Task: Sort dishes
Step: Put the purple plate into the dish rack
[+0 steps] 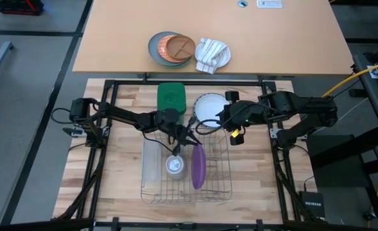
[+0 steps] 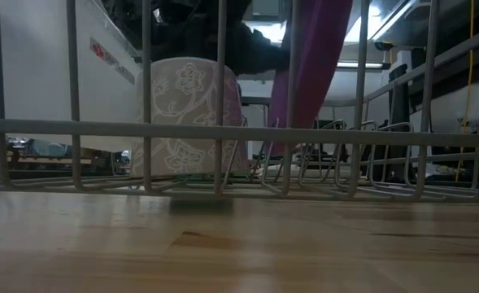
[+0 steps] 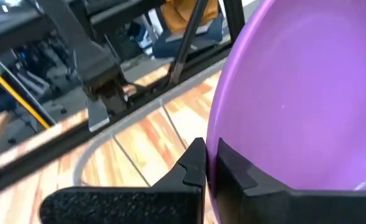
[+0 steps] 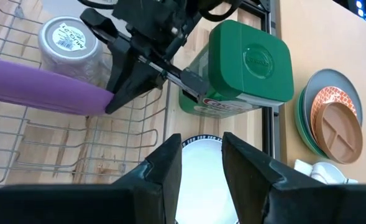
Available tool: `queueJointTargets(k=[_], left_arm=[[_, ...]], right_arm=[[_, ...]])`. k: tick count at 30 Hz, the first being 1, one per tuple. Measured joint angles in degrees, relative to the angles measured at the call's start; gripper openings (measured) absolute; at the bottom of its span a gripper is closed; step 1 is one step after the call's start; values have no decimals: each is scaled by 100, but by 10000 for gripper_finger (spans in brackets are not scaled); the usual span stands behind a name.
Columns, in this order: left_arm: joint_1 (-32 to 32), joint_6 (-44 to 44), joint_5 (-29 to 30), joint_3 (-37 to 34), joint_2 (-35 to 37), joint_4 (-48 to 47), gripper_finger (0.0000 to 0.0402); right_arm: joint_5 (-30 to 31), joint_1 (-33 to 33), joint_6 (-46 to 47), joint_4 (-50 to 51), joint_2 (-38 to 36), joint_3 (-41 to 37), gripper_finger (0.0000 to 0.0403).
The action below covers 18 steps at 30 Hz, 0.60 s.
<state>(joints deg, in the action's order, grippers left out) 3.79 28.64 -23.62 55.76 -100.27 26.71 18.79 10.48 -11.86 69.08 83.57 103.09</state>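
The purple plate (image 1: 198, 167) stands on edge in the wire rack (image 1: 217, 186); the low view shows it (image 2: 312, 57) tilted among the wires. My left gripper (image 1: 187, 138) is shut on its far rim. The white plate with dark radial stripes (image 1: 206, 106) lies flat on the table beyond the rack. My right gripper (image 1: 222, 119) is open, and in its wrist view (image 4: 201, 149) the fingers stand over that plate's (image 4: 201, 174) rim; whether they touch it, I cannot tell. The plain white plate is on the far table with a cloth. My left gripper (image 3: 209, 155) pinches the purple plate's rim (image 3: 223, 134) between its two fingers, one on each face. It comes slanting down from the table's left and far side. The plate stands on edge below the fingers, its lower edge inside the rack.
An upside-down patterned cup (image 1: 174, 165) sits in the rack left of the purple plate. A green-lidded container (image 1: 171, 97) stands left of the striped plate. On the far tan table lie a grey plate with an orange-brown divided plate (image 1: 176, 47) and a white plate with a cloth (image 1: 212, 54).
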Motion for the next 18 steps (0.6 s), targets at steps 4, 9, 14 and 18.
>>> queueJointTargets(k=[4,9,14,18], left_arm=[[0,-144,9,-7,-2,-267,16],[-17,-140,28,-8,-10,-427,30],[-15,-197,28,-10,-10,-706,48],[-15,-663,28,-10,-10,-705,76]], right_arm=[[0,0,0,0,0,0,117],[0,0,0,0,-2,0,117],[0,0,0,0,-2,0,117],[0,0,0,0,-2,0,117]])
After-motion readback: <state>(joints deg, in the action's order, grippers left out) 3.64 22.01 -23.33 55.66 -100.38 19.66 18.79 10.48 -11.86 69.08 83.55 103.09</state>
